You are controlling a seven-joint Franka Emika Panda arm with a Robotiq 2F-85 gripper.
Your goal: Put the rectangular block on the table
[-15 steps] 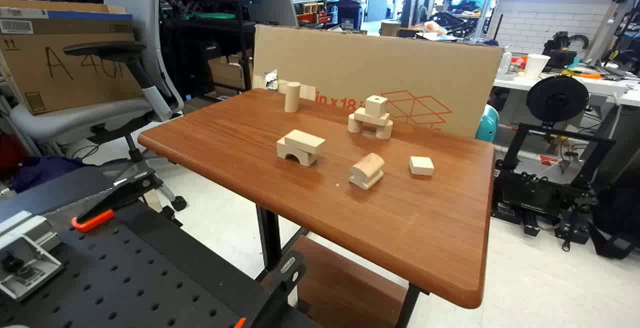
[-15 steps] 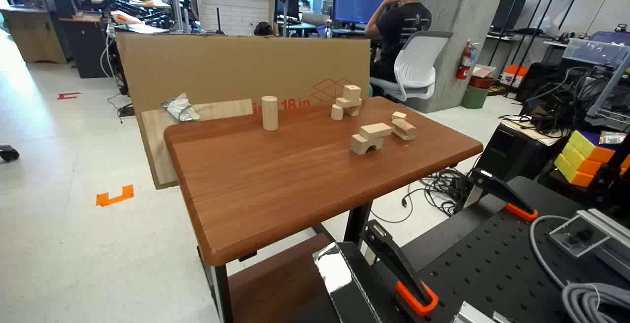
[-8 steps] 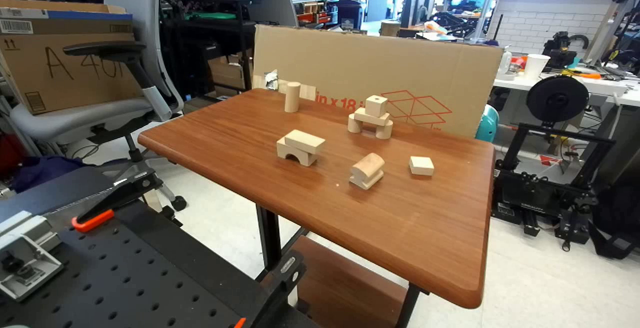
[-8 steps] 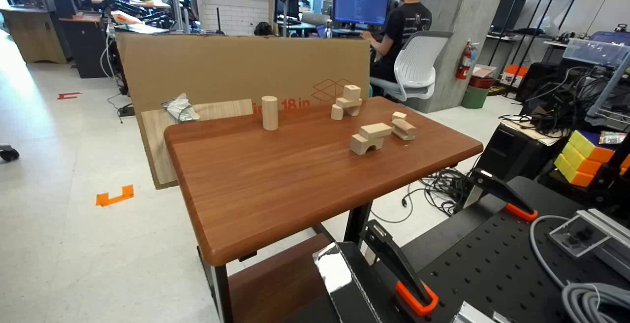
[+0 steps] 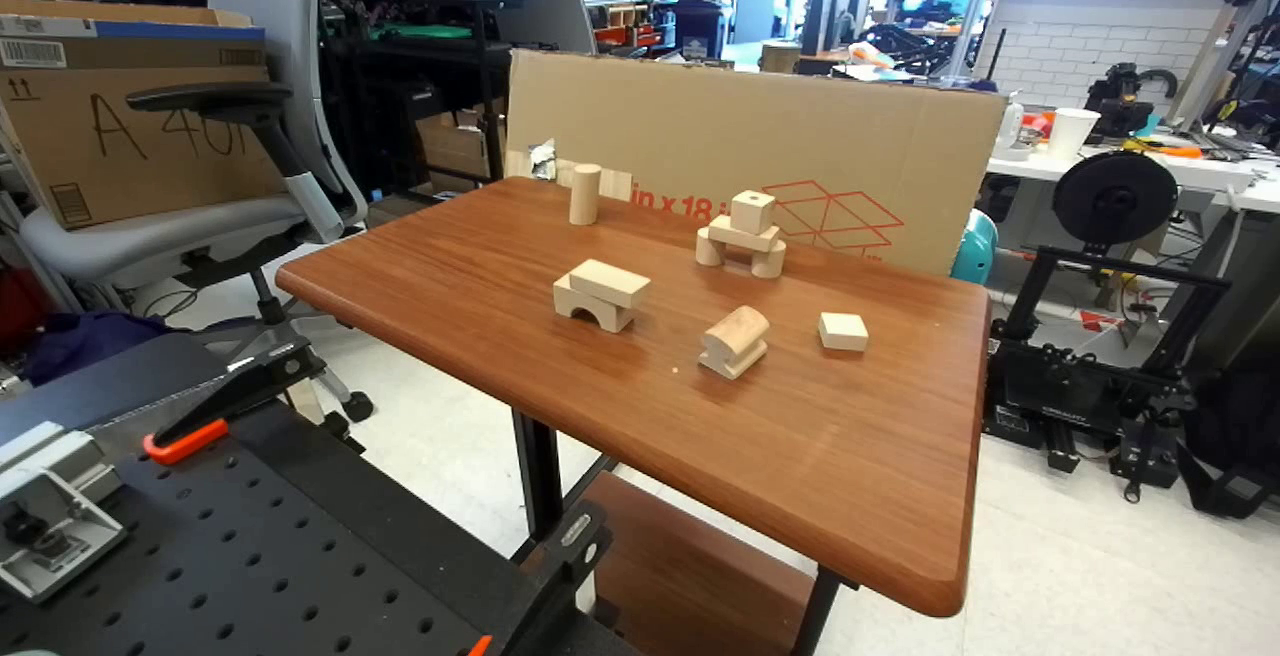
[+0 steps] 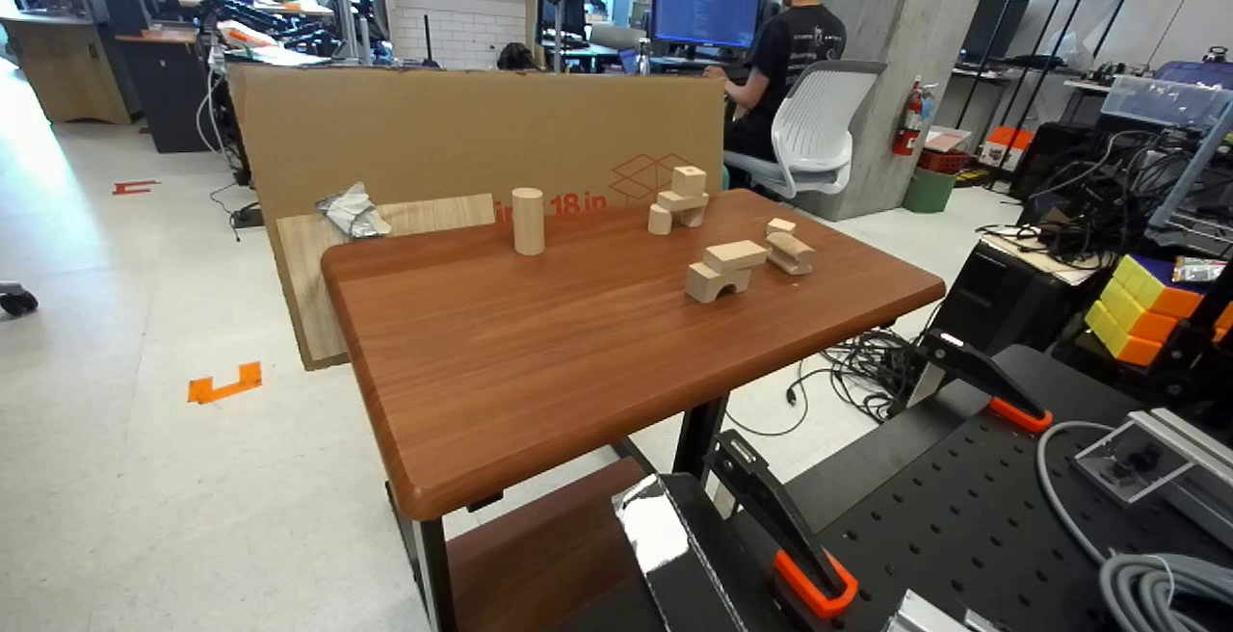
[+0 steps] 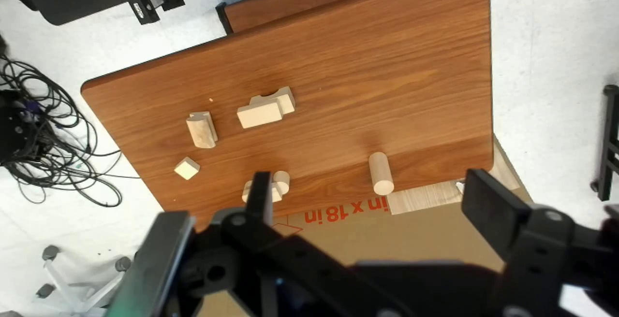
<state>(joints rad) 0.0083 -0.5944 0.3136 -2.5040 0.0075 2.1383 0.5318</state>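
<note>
The rectangular block is plain light wood. It lies flat on top of the arch block, shifted so one end hangs past it. The block also shows in an exterior view and in the wrist view. The arch block stands on the reddish-brown table, whose top also shows in the wrist view. My gripper shows only in the wrist view. Its fingers are wide apart with nothing between them, high above the table. The rectangular block is up and left of the fingers there.
On the table stand an upright cylinder, a stacked bridge of blocks with a cube on top, a rounded-top block and a small square block. A cardboard panel stands behind. The black perforated workbench is in front.
The blocks and table look the same in both exterior views. A seated person in the background has lowered a hand from the face and turned toward the monitor.
</note>
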